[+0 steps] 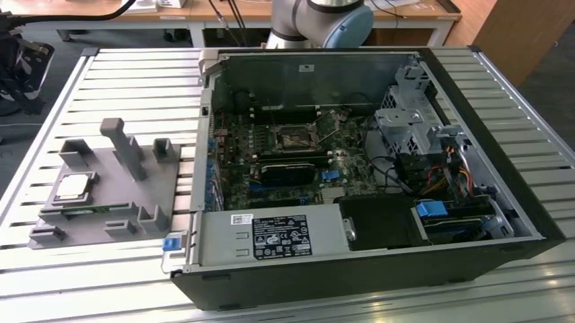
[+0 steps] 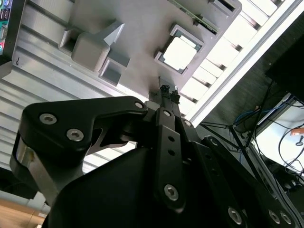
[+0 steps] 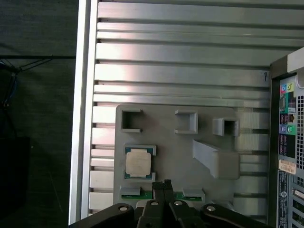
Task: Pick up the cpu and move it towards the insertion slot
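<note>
Pick not yet done: cpu [image 1: 74, 187] is sitting in the grey fixture [image 1: 134, 202] on the counter, jaws hovering well clear of it, pinched together and empty, insertion slot [image 1: 294, 139] waiting well apart inside the PC case [image 1: 503, 222].

In the first wrist view, the black metal gripper [image 3: 164, 183] is cut off by the picture's edge — its closed fingers hide the middle of the narrow green memory stick [image 3: 130, 194]. In the exterior view, you see the grey-and-blue robot arm [image 1: 324, 20] cut off likewise.
</note>
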`<action>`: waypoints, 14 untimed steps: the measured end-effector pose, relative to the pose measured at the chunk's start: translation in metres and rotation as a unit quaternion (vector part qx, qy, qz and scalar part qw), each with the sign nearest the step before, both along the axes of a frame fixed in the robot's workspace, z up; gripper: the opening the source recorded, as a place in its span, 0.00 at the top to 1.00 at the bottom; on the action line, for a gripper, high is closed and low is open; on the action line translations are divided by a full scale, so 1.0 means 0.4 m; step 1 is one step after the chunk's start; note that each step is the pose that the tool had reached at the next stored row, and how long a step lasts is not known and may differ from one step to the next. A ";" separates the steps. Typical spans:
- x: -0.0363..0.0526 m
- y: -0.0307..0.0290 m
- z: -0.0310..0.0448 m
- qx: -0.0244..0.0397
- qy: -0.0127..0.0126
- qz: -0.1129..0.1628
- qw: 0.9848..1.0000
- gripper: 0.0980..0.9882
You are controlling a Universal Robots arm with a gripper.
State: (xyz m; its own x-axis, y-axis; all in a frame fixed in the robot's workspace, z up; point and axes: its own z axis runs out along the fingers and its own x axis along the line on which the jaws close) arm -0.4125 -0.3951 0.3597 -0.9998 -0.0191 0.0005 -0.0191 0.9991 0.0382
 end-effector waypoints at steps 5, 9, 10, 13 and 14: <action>-0.007 0.000 0.000 0.000 0.000 0.000 1.000 0.99; -0.012 0.000 0.000 0.000 0.000 0.000 1.000 0.99; -0.014 0.000 0.000 0.000 0.000 0.000 1.000 0.99; -0.018 0.000 0.000 0.000 0.000 0.000 1.000 0.99; -0.019 0.000 0.000 0.000 0.000 0.000 1.000 0.99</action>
